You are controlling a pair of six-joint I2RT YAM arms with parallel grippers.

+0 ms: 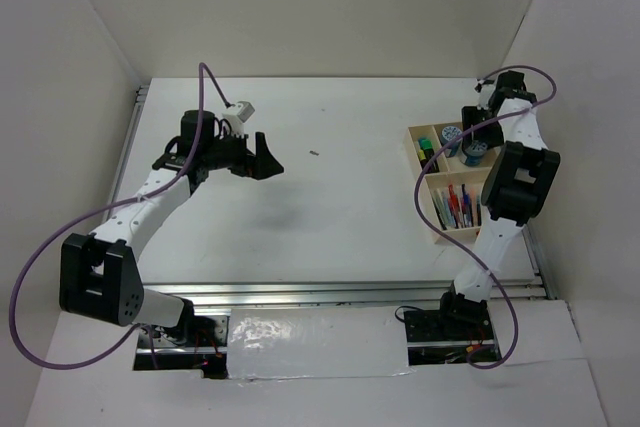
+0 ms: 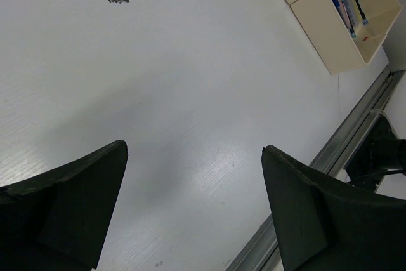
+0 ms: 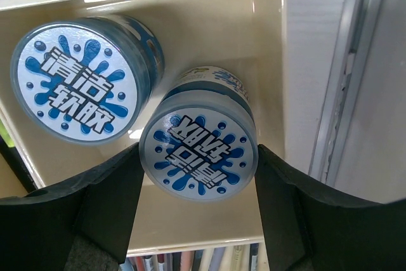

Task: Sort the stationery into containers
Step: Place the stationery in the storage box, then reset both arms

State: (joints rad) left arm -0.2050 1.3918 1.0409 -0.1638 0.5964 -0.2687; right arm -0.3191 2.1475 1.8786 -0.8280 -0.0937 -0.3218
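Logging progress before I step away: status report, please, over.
Left gripper open, empty, above table. Right gripper shut on blue-white pot, in tray compartment beside other pot. No obstruction seen.

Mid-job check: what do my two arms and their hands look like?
The left arm and right arm have white links with boxy black joint housings; a purple cable loops along each. The left hand and right hand have broad, matte black wedge-shaped fingers. A small white block sits by the left wrist.
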